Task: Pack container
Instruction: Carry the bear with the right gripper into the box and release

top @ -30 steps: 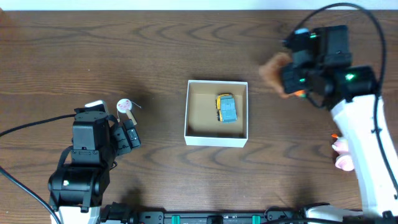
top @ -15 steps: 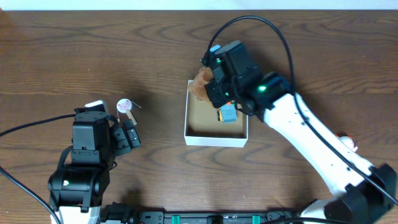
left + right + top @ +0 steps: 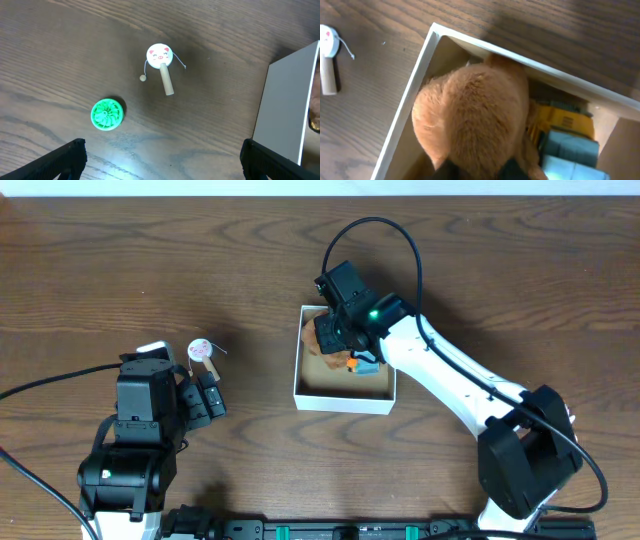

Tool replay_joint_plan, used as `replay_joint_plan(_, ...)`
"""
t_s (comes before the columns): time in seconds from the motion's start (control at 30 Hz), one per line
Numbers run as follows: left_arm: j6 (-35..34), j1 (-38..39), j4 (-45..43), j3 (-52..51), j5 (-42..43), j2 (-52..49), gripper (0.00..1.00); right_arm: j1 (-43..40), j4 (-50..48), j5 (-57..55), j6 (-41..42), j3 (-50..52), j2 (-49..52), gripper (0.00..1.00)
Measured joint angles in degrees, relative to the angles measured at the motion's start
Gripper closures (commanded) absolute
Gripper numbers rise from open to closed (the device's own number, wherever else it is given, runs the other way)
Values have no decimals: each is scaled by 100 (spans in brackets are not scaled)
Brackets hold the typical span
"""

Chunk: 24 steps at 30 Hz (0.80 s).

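Observation:
The container (image 3: pixel 344 399), a square white-walled box with a brown inside, stands mid-table; it also shows in the right wrist view (image 3: pixel 410 80) and the left wrist view (image 3: pixel 285 95). My right gripper (image 3: pixel 335 332) is opening to release an orange-brown plush toy (image 3: pixel 475 115) inside the container's left part. A yellow and blue toy truck (image 3: pixel 567 140) lies in the container beside the plush. My left gripper (image 3: pixel 160 162) is open and empty above the table, left of the container.
A small pig-faced rattle drum with a wooden handle (image 3: pixel 161 62) lies left of the container, also in the overhead view (image 3: pixel 201 351). A green round toy (image 3: pixel 107 114) lies near it. A pink toy (image 3: pixel 570 412) shows at the far right.
My right arm has swung from the far right over to the container and lowered the plush toy into it. The left arm has not moved.

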State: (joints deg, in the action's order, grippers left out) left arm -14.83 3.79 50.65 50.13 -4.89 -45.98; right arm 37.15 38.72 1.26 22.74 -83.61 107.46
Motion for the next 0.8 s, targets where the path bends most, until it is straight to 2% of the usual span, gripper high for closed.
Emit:
replay_joint_plan(0.1, 0, 0, 9, 0, 0, 0, 2, 4, -11, 4, 52, 0, 28, 36)
replay_joint_plan(0.13, 0, 0, 15, 0, 0, 0, 2, 4, -17, 0, 85, 0, 28, 34)
replay_joint_plan(0.6, -2, 0, 17, 0, 0, 0, 2, 4, -219, -33, 66, 0, 31, 36)
replay_joint_plan(0.73, 0, 0, 20, 0, 0, 0, 2, -44, 4, -293, 35, -81, 2, 26)
replay_joint_plan(0.8, 0, 0, 22, 0, 0, 0, 2, -175, 284, -531, 26, -203, -138, 11)
